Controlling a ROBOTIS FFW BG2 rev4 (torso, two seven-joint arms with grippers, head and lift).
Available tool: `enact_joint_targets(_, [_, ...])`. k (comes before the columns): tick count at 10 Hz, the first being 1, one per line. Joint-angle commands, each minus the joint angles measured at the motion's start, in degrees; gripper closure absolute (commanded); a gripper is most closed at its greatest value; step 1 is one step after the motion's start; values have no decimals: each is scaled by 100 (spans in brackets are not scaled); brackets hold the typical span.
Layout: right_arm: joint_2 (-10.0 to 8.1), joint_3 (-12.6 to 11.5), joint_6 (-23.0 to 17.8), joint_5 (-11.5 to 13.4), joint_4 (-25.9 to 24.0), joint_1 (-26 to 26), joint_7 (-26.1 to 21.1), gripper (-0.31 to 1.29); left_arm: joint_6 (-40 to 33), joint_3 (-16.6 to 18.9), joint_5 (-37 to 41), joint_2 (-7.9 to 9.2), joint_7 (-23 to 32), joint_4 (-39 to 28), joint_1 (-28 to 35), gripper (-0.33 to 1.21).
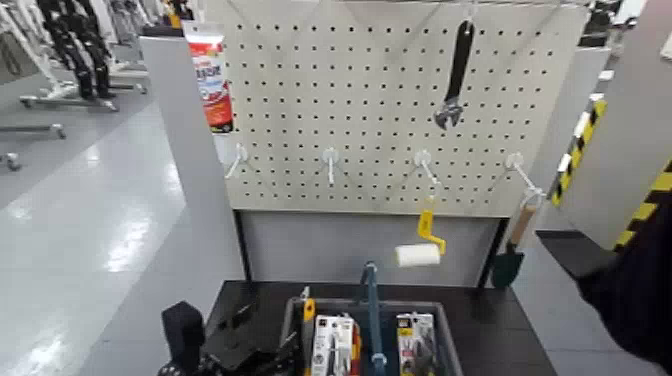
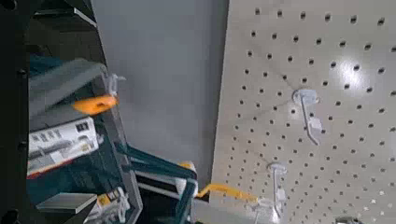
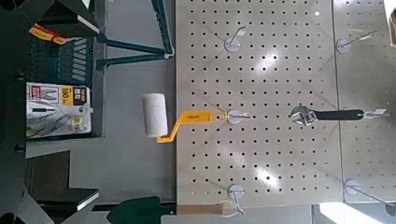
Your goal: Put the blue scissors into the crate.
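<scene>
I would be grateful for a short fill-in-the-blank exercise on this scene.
The paint roller has a ____ handle.
Of the roller and the adjustable wrench, the one hanging higher is the ____.
The bar across the middle of the crate is ____.
With the right arm off to the right, the left gripper, beside the crate, stands ____.

Missing words: yellow; wrench; blue; open

Pegboard and its hanging goods
On the pegboard, a black-handled wrench hangs upper right; a red-labelled pouch left; a yellow-handled paint roller lower.
</scene>
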Motion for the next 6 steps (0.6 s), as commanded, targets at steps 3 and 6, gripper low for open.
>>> enact_joint_targets(3, [-25, 9, 120, 1, -22, 25, -12, 9, -1044, 515, -864, -466, 695, 83, 936, -4])
enact_joint_targets(6, [-42, -17, 93, 1, -13, 25, -20, 9, -1914, 269, -820, -510, 1539, 346, 1103, -4])
